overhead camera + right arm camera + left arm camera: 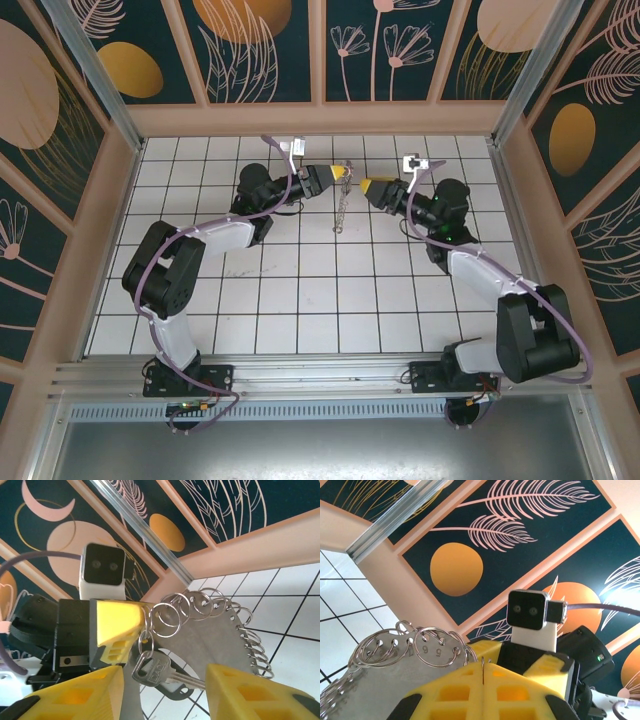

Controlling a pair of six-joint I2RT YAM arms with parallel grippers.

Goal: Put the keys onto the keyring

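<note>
White-tiled table point(300, 300), toward 12 o'clock: my left pincer point(484, 674) clenched on the keyring point(210, 630), one of the keys point(152, 672) seemingly threaded already, dangling at its 7 o'clock between the parted fingers of my right pincer point(162, 687); whether further keys remain, I cannot tell.

bright, even light from overhead. faint soft shadows under the arms on the white tile floor point(320, 300). tiles blow out white in the left wrist view. small glints on the keyring point(210, 635). close yellow fingers point(470, 680) slightly soft.
</note>
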